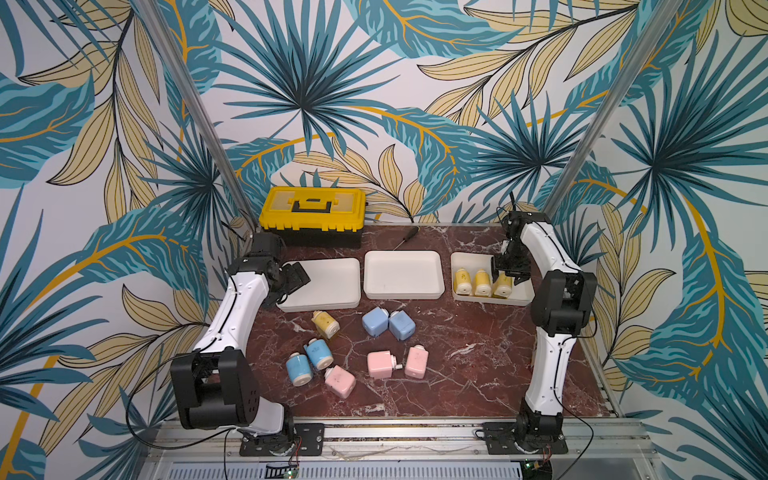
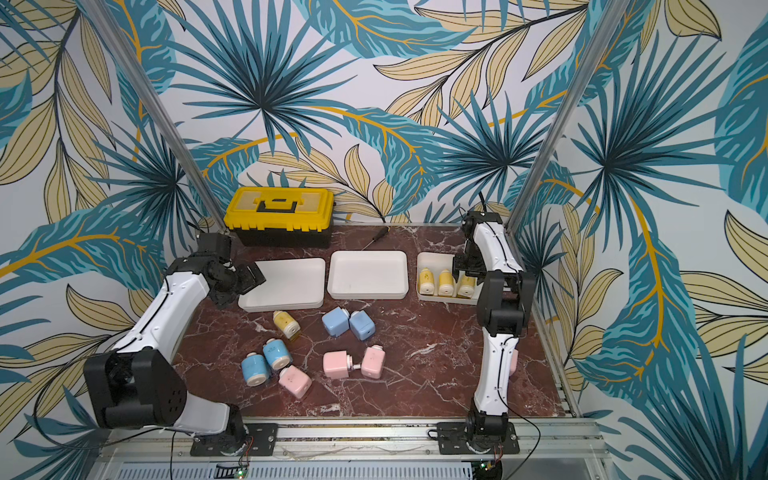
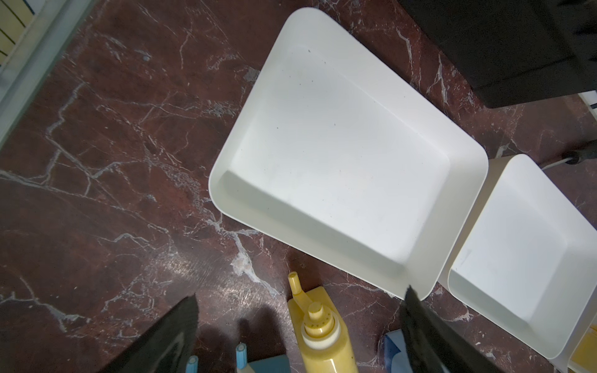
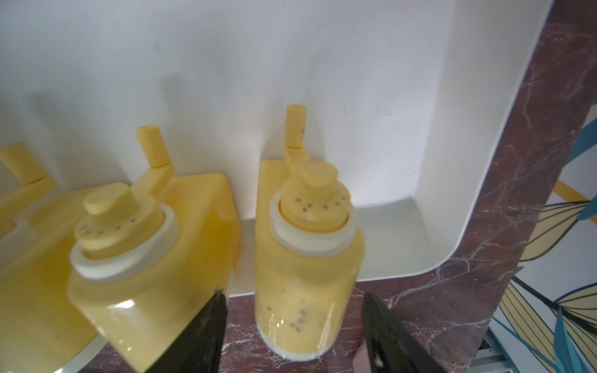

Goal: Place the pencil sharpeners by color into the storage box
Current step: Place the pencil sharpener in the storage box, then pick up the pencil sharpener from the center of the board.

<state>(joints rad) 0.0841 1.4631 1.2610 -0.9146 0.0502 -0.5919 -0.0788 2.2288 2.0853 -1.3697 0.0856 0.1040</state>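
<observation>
Three white open storage boxes stand in a row: left [image 1: 328, 286], middle [image 1: 402, 274] and right [image 1: 465, 259]. Three yellow pencil sharpeners [image 1: 482, 281] stand in the right box. My right gripper [image 1: 505, 270] hangs over the rightmost one [image 4: 307, 258], open, with a finger on either side of it [image 4: 292, 294]. One yellow sharpener [image 1: 325, 325] lies on the table, below my open left gripper [image 1: 297, 276], between its fingers in the left wrist view [image 3: 300, 292]. Several blue sharpeners [image 1: 375, 321] and three pink ones [image 1: 380, 364] lie loose on the table.
A yellow and black toolbox [image 1: 312, 212] sits at the back left, with a screwdriver [image 1: 409, 236] beside it. The marble table [image 1: 478, 357] is walled by leaf-patterned panels. Another pink sharpener [image 2: 514, 361] peeks out from behind the right arm.
</observation>
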